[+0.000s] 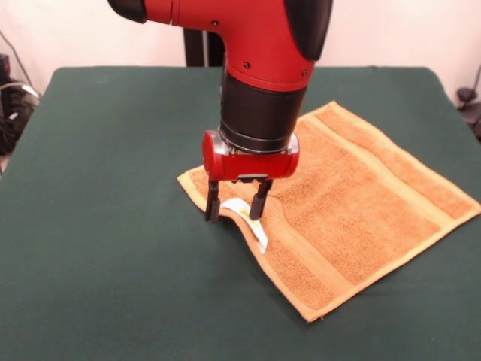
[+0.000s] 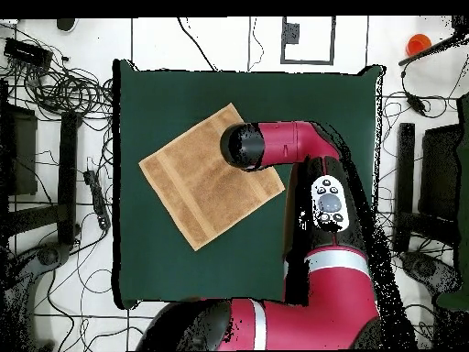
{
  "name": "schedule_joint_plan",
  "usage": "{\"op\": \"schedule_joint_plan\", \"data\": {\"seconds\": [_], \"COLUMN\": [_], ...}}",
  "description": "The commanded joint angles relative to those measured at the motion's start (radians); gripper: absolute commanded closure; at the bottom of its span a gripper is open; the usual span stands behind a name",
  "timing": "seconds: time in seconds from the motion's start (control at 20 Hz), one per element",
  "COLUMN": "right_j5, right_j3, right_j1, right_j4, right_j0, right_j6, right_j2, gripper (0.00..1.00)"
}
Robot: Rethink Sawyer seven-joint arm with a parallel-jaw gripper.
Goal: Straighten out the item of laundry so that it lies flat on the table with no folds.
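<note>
Towel (image 1: 353,203) of golden-orange terry lies spread on the dark green table (image 1: 98,248), turned cornerwise so that its points face the table's edges. Paler woven bands run across it near two opposite hems. Most of the cloth is flat, but the edge under the arm is lifted into a small ridge, and a white label (image 1: 252,219) curls out of that rumpled hem; no writing on the label can be read.

The red and black arm comes down from above, and its gripper (image 1: 237,207) stands upright over that raised edge. The two dark fingers (image 1: 213,201) are parted, one on each side of the label and the little fold, with their tips a little above the cloth. They are not pinching it.

In the overhead view the towel (image 2: 197,179) sits in the table's (image 2: 183,266) left middle part, and the arm's wrist covers one corner of it.
</note>
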Motion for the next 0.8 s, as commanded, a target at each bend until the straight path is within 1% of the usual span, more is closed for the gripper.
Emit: {"op": "schedule_joint_plan", "data": {"seconds": [0.05,0.15,0.45,0.8], "right_j5": [0.008,0.013,0.032,0.012], "right_j3": [0.088,0.098,0.096,0.083], "right_j1": [0.014,0.007,-0.005,0.014], "right_j4": [0.031,0.034,0.003,-0.04], "right_j0": [0.025,0.024,0.036,0.055], "right_j6": [0.042,0.044,0.011,0.011], "right_j2": [0.097,0.095,0.074,0.04], "gripper": [0.0,0.0,0.0,0.0]}}
